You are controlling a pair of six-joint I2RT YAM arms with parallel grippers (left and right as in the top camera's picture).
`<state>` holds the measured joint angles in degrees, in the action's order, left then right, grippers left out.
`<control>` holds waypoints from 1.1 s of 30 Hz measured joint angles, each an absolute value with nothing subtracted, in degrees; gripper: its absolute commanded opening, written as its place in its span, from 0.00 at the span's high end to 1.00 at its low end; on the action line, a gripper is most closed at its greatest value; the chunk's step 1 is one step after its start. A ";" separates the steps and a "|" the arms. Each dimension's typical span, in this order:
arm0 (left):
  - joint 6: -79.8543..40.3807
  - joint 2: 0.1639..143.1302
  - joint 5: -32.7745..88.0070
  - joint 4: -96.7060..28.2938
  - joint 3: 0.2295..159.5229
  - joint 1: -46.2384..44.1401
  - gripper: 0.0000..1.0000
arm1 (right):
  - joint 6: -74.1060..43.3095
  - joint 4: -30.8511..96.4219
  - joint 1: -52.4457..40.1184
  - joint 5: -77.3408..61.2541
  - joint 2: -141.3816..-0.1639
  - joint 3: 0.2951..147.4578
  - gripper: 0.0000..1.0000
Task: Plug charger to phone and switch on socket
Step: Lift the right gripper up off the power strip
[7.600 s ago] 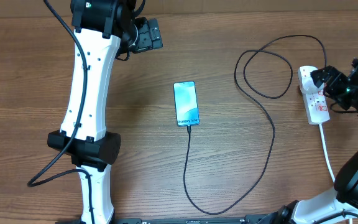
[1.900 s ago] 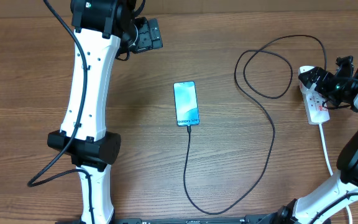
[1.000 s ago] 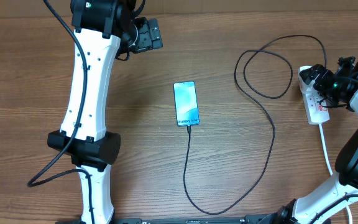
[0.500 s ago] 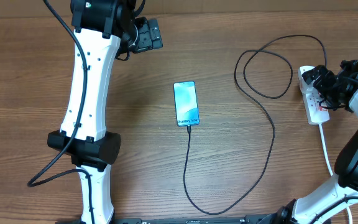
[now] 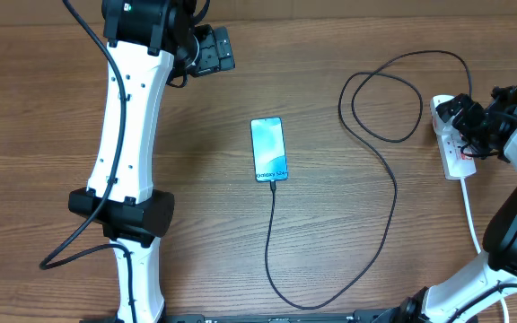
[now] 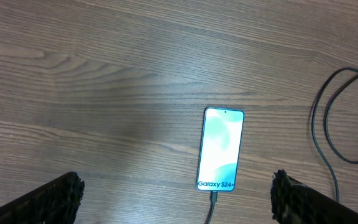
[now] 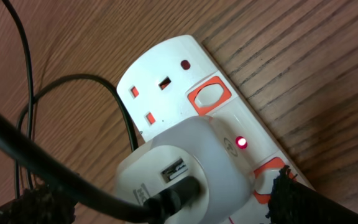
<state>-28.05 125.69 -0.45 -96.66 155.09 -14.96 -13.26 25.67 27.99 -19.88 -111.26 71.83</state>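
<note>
The phone (image 5: 268, 148) lies face up mid-table with its screen lit; it also shows in the left wrist view (image 6: 221, 148). The charger's black cable (image 5: 395, 193) has its tip in the phone's bottom end (image 6: 214, 198) and loops right to the socket (image 5: 460, 160). In the right wrist view the cable's black plug (image 7: 176, 198) sits in a white adapter (image 7: 185, 155) on the socket (image 7: 166, 68), and a red light (image 7: 242, 143) glows beside it. My right gripper (image 7: 166, 208) is open and straddles the adapter, its right fingertip on an orange-framed switch (image 7: 267, 180). My left gripper (image 6: 176, 202) is open and empty, high above the phone.
The socket's white cord (image 5: 470, 215) runs toward the front right edge. The black cable makes a wide loop (image 5: 380, 99) at the back right and another near the front edge (image 5: 299, 303). The left arm's white column (image 5: 128, 135) stands at the left.
My right gripper has shifted slightly left along the socket's far end since the oldest frame and is still moving slowly. The phone, cable and left arm have not moved.
</note>
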 measured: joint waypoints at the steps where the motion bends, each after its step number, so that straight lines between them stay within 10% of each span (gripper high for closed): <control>1: -28.05 125.69 -0.45 -96.66 155.09 -14.96 0.01 | -12.80 25.76 27.99 -19.92 -111.18 71.81 0.00; 33: -28.05 125.69 -0.45 -96.66 155.09 -14.96 0.00 | -7.20 39.66 28.05 -20.78 -75.81 69.19 0.00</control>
